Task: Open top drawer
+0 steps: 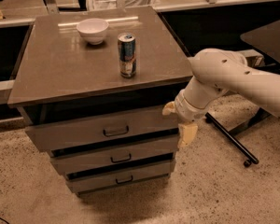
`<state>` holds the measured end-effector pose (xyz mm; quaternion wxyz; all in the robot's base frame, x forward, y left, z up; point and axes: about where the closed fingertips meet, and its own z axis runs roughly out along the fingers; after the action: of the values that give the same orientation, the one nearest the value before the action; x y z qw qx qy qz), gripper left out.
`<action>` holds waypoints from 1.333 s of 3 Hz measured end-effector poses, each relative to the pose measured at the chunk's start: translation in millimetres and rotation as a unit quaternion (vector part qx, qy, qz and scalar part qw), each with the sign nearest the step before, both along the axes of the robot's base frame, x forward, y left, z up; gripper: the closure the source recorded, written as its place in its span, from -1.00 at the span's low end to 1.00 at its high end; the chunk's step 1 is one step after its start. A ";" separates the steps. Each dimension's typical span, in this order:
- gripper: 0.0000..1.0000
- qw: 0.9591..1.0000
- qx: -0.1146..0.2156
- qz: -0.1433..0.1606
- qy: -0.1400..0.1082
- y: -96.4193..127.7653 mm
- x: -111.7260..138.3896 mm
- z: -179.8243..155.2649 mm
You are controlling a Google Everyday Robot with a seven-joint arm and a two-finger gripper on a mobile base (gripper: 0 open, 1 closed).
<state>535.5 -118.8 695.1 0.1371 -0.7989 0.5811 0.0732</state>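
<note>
The top drawer (84, 133) is the widest of three grey drawers under a brown tabletop, with a small black pull handle (115, 131) at its centre. Its front stands a little out from the dark gap beneath the top. My gripper (178, 122) hangs from the white arm (233, 76) at the drawer front's right end, well right of the handle. Its two cream fingers (187, 135) are spread apart and hold nothing.
A white bowl (93, 30) and a drink can (127, 55) stand on the tabletop (60, 73). Two narrower drawers (116, 158) sit below. A black wheeled leg (231, 141) lies on the speckled floor at the right. Counters run along the back.
</note>
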 end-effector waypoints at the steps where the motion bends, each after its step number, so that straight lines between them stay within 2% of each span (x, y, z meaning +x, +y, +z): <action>1: -0.76 1.000 0.000 0.000 -0.001 0.1 0.3 0.4; 2: -0.76 0.999 -0.003 -0.015 -0.036 3.4 34.0 -0.7; 3: -0.72 0.998 -0.010 -0.029 -0.055 9.9 65.0 -14.6; 4: -0.42 0.998 -0.020 -0.036 -0.050 13.7 78.2 -32.5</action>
<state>613.6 -105.1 662.6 0.1526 -0.7827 0.6032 0.0167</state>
